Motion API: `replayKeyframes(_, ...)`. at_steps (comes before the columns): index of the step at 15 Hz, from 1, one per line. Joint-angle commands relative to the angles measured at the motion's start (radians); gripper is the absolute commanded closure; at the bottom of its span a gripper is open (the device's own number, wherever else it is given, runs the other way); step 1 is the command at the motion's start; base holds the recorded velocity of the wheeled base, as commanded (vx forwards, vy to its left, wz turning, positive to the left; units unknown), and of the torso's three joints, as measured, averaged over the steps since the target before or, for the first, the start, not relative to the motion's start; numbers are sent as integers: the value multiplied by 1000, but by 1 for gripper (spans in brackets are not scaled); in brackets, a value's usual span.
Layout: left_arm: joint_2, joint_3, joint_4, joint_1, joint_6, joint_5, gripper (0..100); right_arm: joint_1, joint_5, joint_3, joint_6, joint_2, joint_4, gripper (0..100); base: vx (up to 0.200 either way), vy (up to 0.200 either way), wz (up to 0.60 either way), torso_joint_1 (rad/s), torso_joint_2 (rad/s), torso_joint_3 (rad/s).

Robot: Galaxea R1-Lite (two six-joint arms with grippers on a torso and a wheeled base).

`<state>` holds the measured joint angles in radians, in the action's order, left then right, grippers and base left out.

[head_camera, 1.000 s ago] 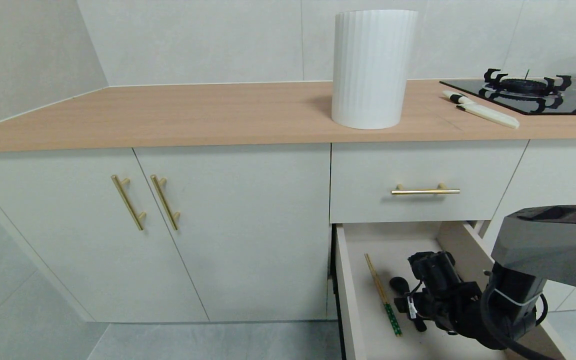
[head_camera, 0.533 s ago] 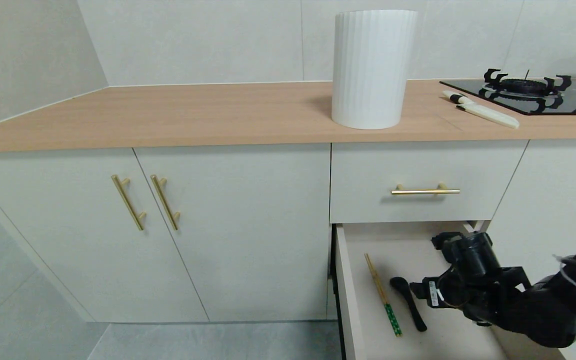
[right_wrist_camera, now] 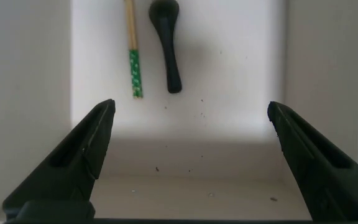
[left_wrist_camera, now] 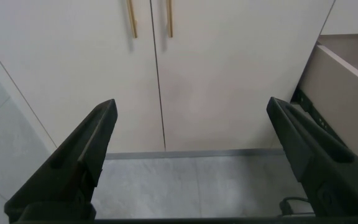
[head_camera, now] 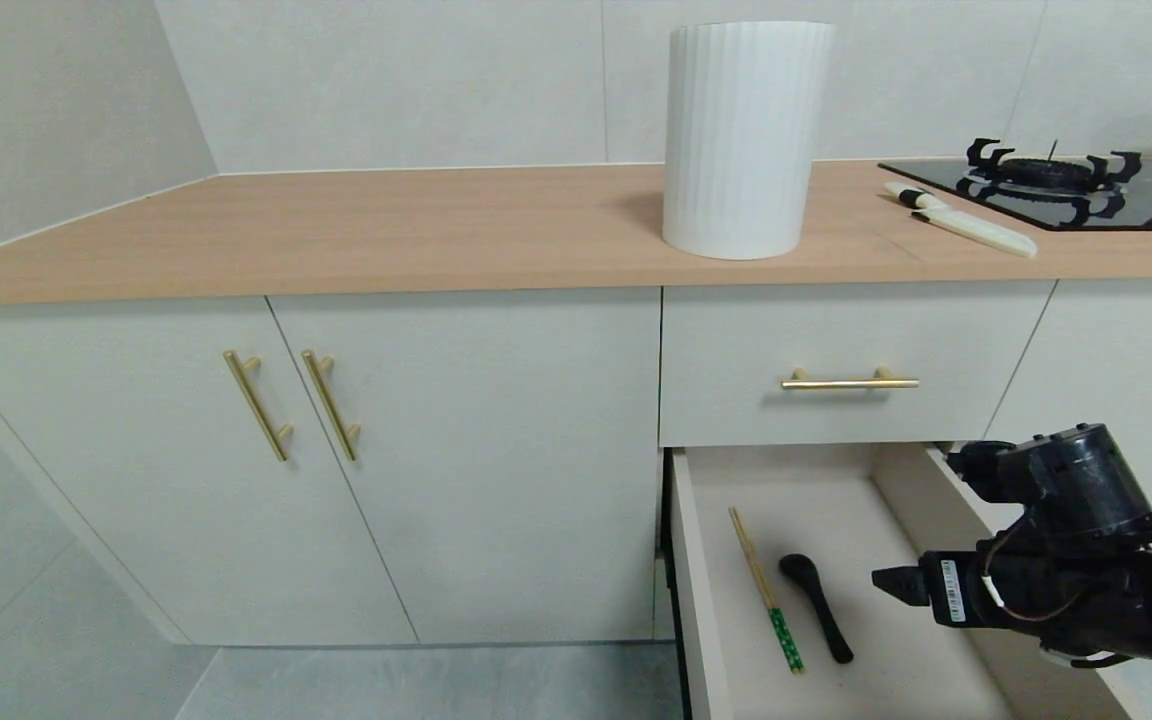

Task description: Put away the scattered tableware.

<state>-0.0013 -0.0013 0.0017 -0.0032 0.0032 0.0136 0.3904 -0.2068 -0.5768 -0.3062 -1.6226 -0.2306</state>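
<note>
Hanging spread wide and empty, the right gripper (right_wrist_camera: 191,109) is over the open drawer (head_camera: 698,590), where 2 chopsticks (head_camera: 764,590) and a black spoon (head_camera: 816,607) lie side by side, not touching, on its floor. The left gripper (left_wrist_camera: 190,106), also spread and empty, faces the cupboard doors (left_wrist_camera: 166,74). On the counter (head_camera: 386,230), what looks like a knife (head_camera: 961,220) lies between a white canister (head_camera: 744,140) and the stove (head_camera: 1056,190).

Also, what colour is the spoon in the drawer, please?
The spoon is black, clearest in the right wrist view.
</note>
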Motion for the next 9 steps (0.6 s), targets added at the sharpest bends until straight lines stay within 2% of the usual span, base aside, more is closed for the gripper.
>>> replayKeyframes(1, 1, 0, 0, 0, 0, 0, 0, 16, 0, 5, 1, 36, -1, 0, 0, 0, 0, 0, 0, 0)
replayKeyframes(3, 1, 1, 0, 0, -2, 0, 0, 24, -5, 6, 2, 41, 2, 0, 0, 0, 0, 0, 0, 0)
replayKeyframes(9, 1, 0, 0, 0, -2, 0, 0, 70, -8, 22, 16, 70, 62, 0, -200, 0, 0, 4, 4, 2)
